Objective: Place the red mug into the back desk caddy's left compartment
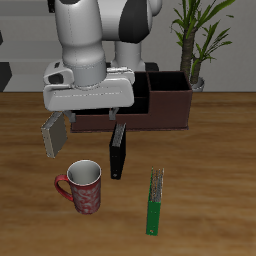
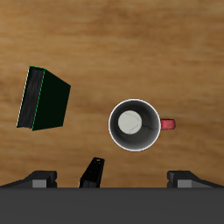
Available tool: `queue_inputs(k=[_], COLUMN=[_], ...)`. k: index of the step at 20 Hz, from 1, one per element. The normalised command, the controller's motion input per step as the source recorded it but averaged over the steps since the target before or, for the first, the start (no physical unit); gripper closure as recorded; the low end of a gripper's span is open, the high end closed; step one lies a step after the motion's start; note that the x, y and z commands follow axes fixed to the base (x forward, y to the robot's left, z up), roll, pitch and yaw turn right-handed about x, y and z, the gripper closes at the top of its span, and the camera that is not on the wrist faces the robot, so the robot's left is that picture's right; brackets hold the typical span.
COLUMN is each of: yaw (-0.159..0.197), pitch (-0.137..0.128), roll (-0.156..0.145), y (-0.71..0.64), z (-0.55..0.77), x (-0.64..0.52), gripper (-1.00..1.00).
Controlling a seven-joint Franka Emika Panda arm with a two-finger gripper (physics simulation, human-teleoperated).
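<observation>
The red mug with pale speckles stands upright near the table's front edge, its handle pointing left. In the wrist view the red mug shows its grey inside, with the handle pointing sideways. My gripper is open and empty, hovering above and slightly behind the mug; its fingertips show wide apart in the wrist view. The dark brown back desk caddy stands farther back, partly hidden by my arm. One open end section shows; I cannot tell which section is the left compartment.
A black book stands upright between the mug and the caddy, close beside my gripper; it also shows in the wrist view. A green book stands upright near the front edge beside the mug. A potted plant stands behind the caddy.
</observation>
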Motion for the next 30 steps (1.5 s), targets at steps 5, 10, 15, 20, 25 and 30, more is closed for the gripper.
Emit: queue_inputs(k=[5,10,15,20,25,30], yaw=[0.025,0.025,0.03,-0.018,-0.008,-0.03], pitch=[-0.017,0.005,0.01,0.006,0.023,0.008], roll=[-0.043,0.009,-0.009,0.002,-0.004,-0.009], y=[0.08,0.13,-0.03,0.02,0.01,-0.04], z=[-0.27,-0.28,-0.36,-0.2,-0.3,-0.22], x=[0.14,0.08,0.16,0.05,0.04,0.03], gripper=[-1.0,-1.0,-1.0,-1.0,-1.0,-1.0])
